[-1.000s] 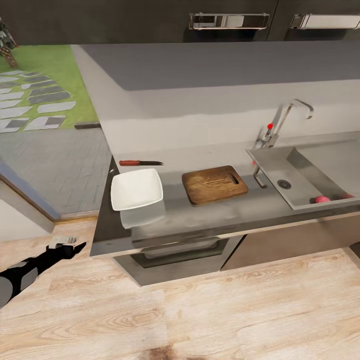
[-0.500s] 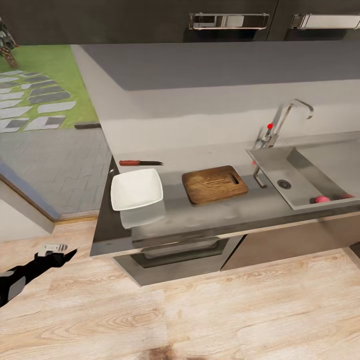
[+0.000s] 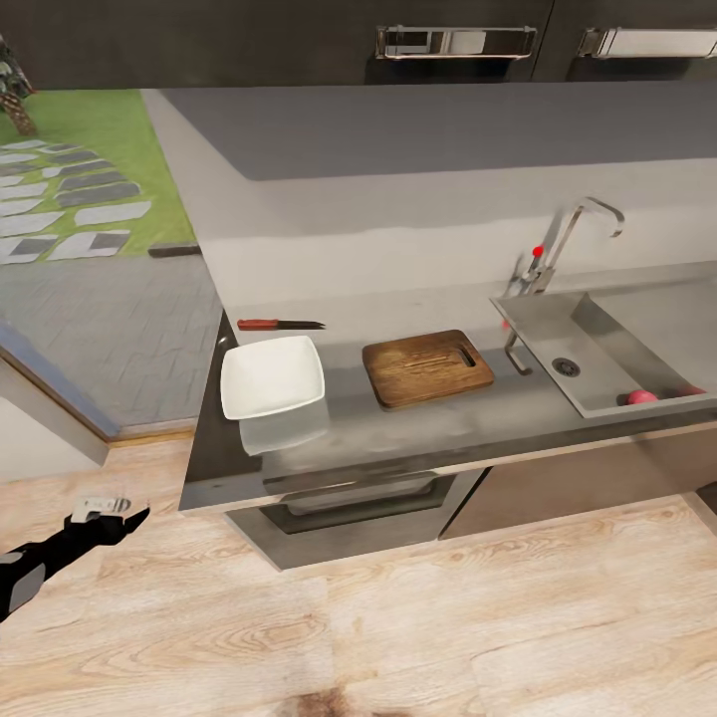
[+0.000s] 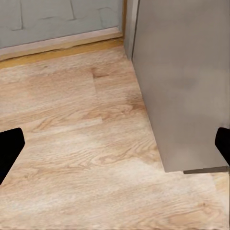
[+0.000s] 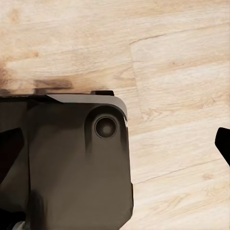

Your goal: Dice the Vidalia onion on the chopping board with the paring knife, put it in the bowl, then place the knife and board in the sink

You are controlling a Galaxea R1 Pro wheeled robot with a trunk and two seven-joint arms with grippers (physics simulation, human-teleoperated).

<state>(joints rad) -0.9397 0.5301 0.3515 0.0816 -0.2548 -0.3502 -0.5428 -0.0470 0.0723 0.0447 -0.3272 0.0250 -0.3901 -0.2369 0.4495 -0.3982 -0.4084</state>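
The pinkish Vidalia onion (image 3: 641, 396) lies in the front right corner of the steel sink (image 3: 597, 344), below the tap (image 3: 558, 244). Left of the sink, the brown chopping board (image 3: 427, 367) lies flat on the grey countertop (image 3: 428, 423). The white bowl (image 3: 272, 375) sits further left. Behind it, by the wall, lies the red-handled paring knife (image 3: 280, 324). My left gripper (image 3: 124, 518) hangs low over the wooden floor, left of the counter's end and far from all of these. Its fingers (image 4: 9, 148) stand wide apart and empty. The right gripper (image 5: 115, 143) is open over my dark base.
Dark cabinets and a drawer (image 3: 358, 498) run under the countertop. The counter's grey end panel (image 4: 187, 81) stands close to my left gripper. Wooden floor (image 3: 398, 627) stretches in front. A doorway at the left opens onto paving (image 3: 90, 199) and grass.
My left arm has dropped lower and drawn back toward the bottom left over the floor. Everything on the counter and in the sink is as before.
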